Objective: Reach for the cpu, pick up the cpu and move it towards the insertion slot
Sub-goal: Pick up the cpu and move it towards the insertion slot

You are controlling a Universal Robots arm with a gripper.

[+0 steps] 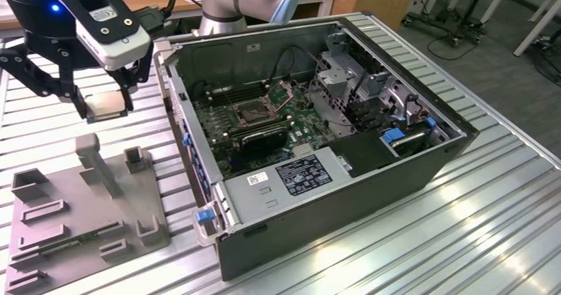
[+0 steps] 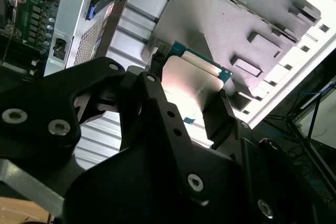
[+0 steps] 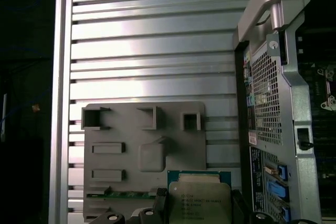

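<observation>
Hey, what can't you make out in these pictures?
Part of the cpu's face: covered by the gripper, both wrist views.
The slot's inside: too small, exterior view.
The memory stick in the grey fixture: partly behind the gripper, first wrist view.

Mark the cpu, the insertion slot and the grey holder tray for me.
cpu (image 3: 199, 202): first wrist view, silvery metal face.
insertion slot (image 1: 249, 115): exterior view, dark socket centre.
grey holder tray (image 1: 88, 202): exterior view, bare flat base.

Btwn matt black fingers (image 2: 216, 115), cpu (image 2: 190, 80): shiny silver metal face, green rim. Below: matt grey plastic tray (image 3: 126, 132), glossy ribbed metal table (image 3: 152, 40).
</observation>
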